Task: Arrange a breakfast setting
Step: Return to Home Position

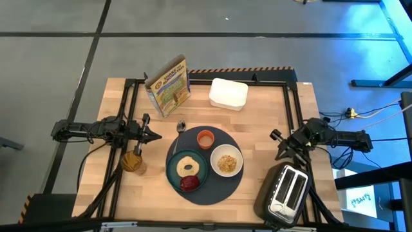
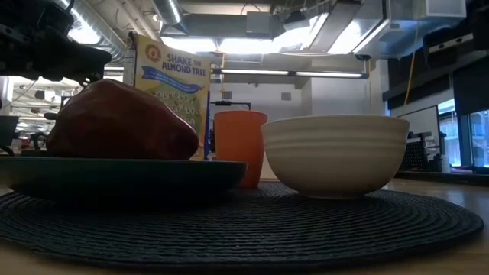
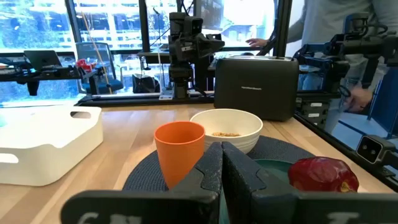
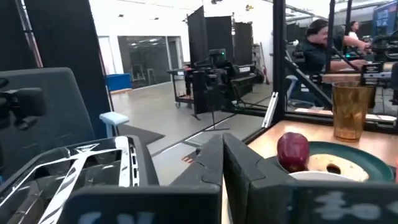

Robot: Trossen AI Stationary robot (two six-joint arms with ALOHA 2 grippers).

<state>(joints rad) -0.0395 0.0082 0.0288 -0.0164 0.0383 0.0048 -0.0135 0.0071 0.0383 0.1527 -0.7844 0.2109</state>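
Note:
The dark-grey round mat [image 1: 212, 188] lies at the table's middle near side. On it sit the teal plate [image 1: 172, 173] with the ring-shaped bread [image 1: 188, 166] and the dark red fruit [image 1: 190, 183], the white bowl [image 1: 226, 161] with cereal in it, and the small orange cup [image 1: 205, 139]. The metal spoon [image 1: 179, 131] lies at the mat's far-left rim. My left gripper [image 1: 158, 136] is shut and empty, left of the mat. My right gripper [image 1: 279, 154] is shut and empty, right of the mat, above the toaster's far end.
A cereal box [image 1: 168, 86] stands at the far left and a white tray [image 1: 228, 93] at the far middle. An amber glass [image 1: 133, 161] stands under the left arm. A black toaster [image 1: 286, 192] sits at the near right corner. People show beyond the table [image 4: 320, 43].

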